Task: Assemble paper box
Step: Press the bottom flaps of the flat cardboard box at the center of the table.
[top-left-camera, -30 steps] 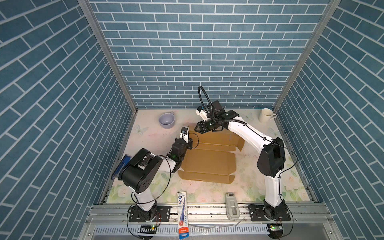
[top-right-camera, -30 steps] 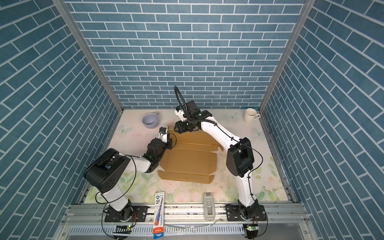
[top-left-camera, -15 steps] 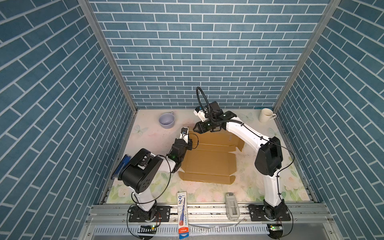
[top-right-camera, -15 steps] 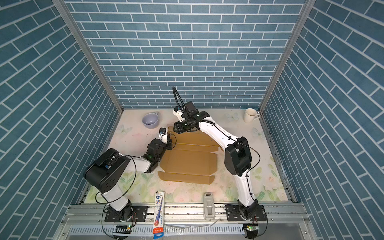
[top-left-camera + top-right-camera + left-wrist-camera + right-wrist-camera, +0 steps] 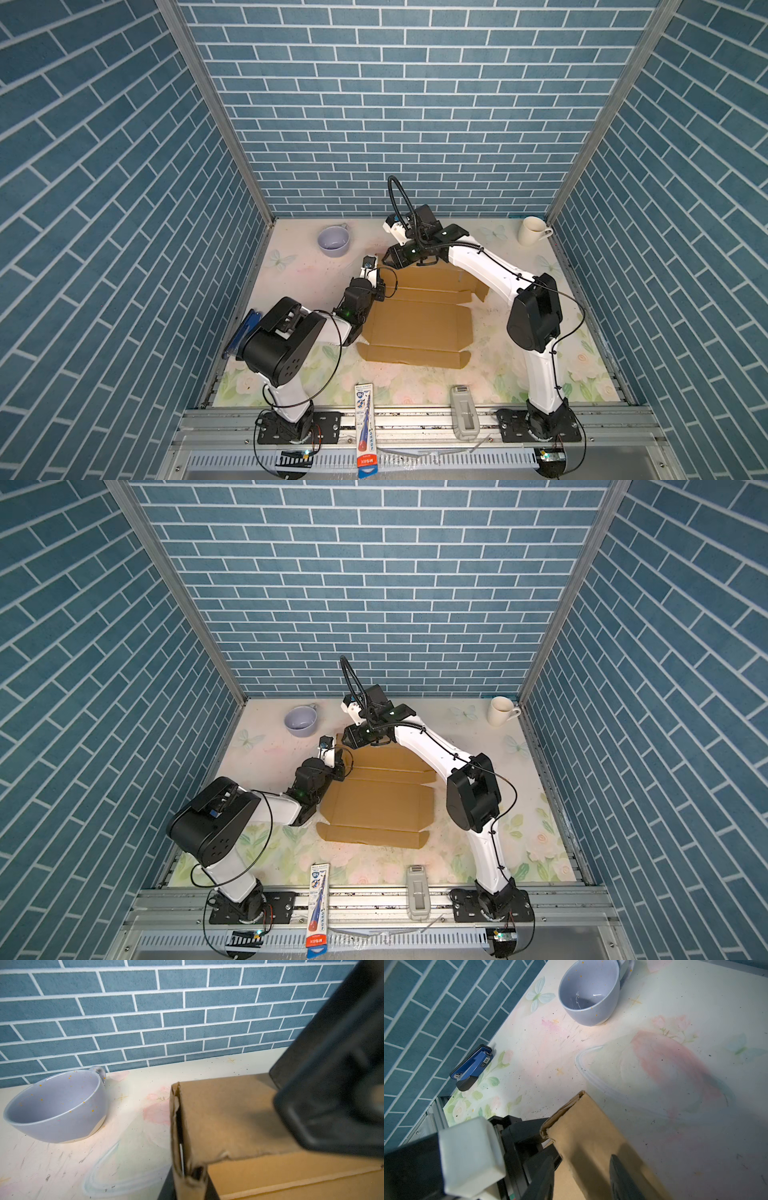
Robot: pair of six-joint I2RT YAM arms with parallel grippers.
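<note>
Brown paper box [image 5: 419, 328], straddled by right gripper [image 5: 581, 1160]

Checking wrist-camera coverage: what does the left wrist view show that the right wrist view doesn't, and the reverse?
Only left wrist: the right arm, dark, over the flap. Only right wrist: the blue stapler by the side wall, and the left arm. Both: the lavender cup and the paper box with its flap folded up.

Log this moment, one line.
paper box: far wall raised | left end effector: pinching wall corner | right end effector: open astride wall
</note>
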